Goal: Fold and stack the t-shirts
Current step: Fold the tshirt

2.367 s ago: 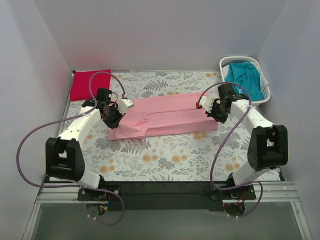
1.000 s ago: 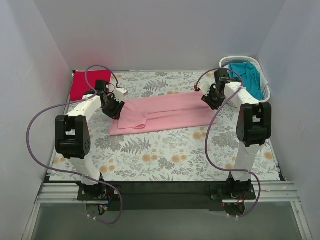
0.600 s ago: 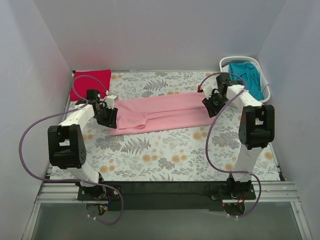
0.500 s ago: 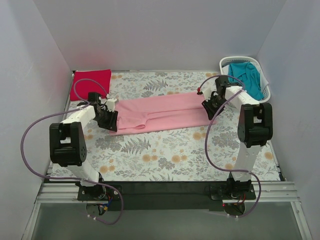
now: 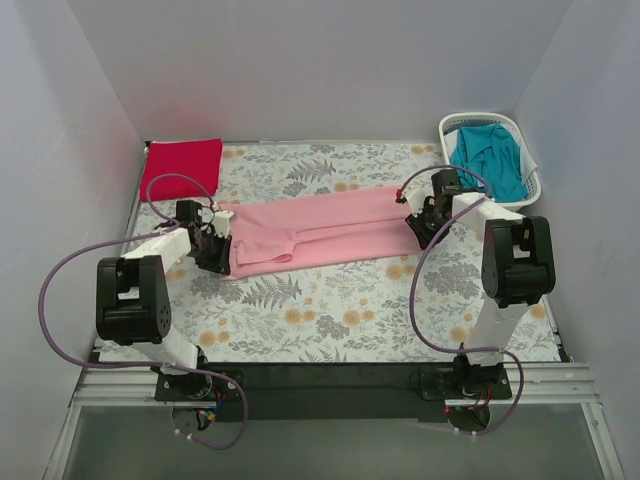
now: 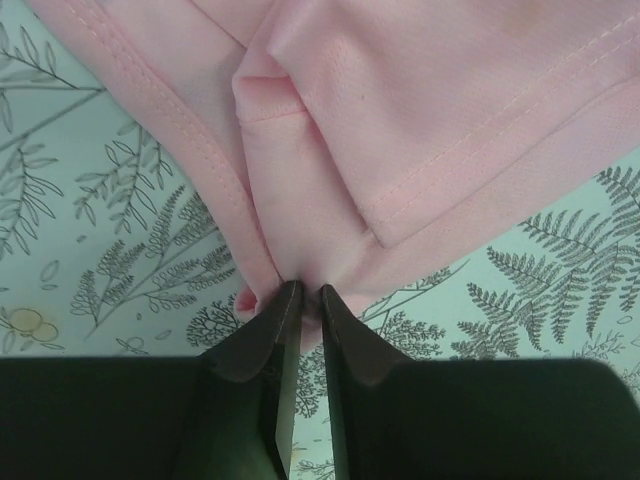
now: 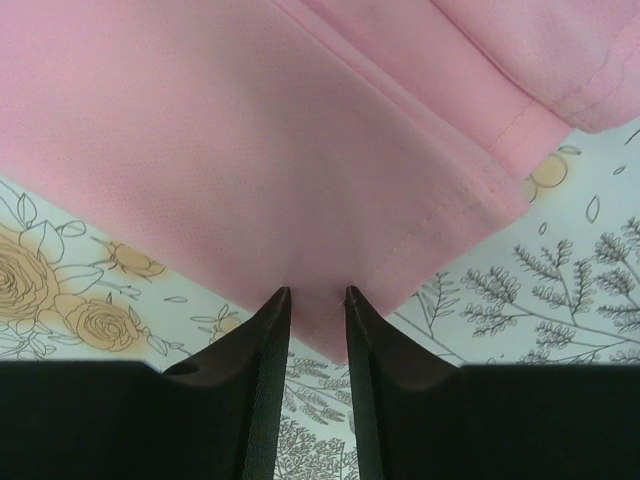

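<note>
The light pink t-shirt (image 5: 330, 228) lies as a long folded strip across the middle of the floral cloth. My left gripper (image 5: 214, 250) is shut on its left near corner; the pinched pink fabric (image 6: 300, 180) shows in the left wrist view between the fingertips (image 6: 302, 292). My right gripper (image 5: 421, 226) is at the right end, its jaws narrowly apart around the pink corner (image 7: 300, 150), opening to let go of it (image 7: 317, 296). The red t-shirt (image 5: 181, 168) lies folded at the back left. The teal t-shirt (image 5: 489, 158) sits crumpled in the basket.
The white slatted laundry basket (image 5: 452, 126) stands at the back right corner. The grey-and-orange floral cloth (image 5: 330, 310) covers the table. White walls enclose the left, back and right sides.
Both grippers, still holding the shirt's ends, reached toward the back and then came nearer and lower. The pink shirt now lies stretched flat, shifted slightly left.
</note>
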`<state>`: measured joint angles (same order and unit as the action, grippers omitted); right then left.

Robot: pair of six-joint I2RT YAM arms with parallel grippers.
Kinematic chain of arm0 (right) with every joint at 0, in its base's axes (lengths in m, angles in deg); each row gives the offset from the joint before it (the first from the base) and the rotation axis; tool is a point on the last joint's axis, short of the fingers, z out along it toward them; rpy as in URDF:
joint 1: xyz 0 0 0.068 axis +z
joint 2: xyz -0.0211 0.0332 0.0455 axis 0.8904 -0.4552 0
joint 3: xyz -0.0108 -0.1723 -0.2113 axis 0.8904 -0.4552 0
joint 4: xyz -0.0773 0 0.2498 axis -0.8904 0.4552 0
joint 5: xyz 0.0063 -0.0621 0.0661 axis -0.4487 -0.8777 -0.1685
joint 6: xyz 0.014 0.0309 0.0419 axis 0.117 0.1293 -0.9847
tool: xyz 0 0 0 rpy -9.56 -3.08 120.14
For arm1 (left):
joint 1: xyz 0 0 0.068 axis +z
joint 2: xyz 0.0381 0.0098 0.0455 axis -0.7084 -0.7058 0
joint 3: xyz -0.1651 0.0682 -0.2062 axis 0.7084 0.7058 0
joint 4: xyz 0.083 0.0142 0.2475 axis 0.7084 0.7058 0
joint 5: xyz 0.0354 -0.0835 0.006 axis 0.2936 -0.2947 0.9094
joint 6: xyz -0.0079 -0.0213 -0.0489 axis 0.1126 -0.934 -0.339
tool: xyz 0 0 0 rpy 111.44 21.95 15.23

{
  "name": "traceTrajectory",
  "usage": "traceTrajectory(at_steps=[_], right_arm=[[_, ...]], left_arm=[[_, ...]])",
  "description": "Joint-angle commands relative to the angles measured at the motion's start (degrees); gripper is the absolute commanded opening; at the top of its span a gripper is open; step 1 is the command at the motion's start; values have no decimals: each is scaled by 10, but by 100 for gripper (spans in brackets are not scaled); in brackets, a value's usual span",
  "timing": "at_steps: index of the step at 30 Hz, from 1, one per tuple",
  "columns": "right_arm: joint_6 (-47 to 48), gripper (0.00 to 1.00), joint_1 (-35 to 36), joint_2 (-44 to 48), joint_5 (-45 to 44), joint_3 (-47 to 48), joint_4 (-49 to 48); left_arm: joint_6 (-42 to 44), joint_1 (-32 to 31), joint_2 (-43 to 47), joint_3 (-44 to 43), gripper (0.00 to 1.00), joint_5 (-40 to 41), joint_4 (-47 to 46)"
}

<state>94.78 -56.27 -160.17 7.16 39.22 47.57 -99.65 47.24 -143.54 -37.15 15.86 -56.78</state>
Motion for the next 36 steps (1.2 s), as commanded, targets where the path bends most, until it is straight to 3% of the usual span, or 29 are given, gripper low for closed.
traceTrajectory(at_steps=[1, 6, 10, 14, 21, 26, 29, 36], right_arm=[[9, 34, -2, 21, -30, -73, 43], [17, 33, -2, 104, -19, -106, 81], [-21, 38, -2, 159, 59, -28, 128], [-115, 39, 31, 183, 174, 47, 126], [-313, 40, 176, 144, 271, 37, -32], [-426, 45, 272, 109, 269, 5, -165], [-488, 51, 308, 90, 258, -2, -211], [-566, 53, 382, 16, 236, 17, -245]], left_arm=[[15, 0, 38, 46, 13, 14, 35], [10, 0, 100, 72, 13, 7, 71], [-4, 0, 158, 24, 30, -28, 112], [-6, 0, 174, -45, 39, -98, 165], [-45, -1, 137, -49, 43, -152, 176], [-70, -2, 110, -55, 42, -167, 185], [-82, -2, 82, -63, 43, -167, 188], [-116, -2, -10, -115, 40, -168, 235]])
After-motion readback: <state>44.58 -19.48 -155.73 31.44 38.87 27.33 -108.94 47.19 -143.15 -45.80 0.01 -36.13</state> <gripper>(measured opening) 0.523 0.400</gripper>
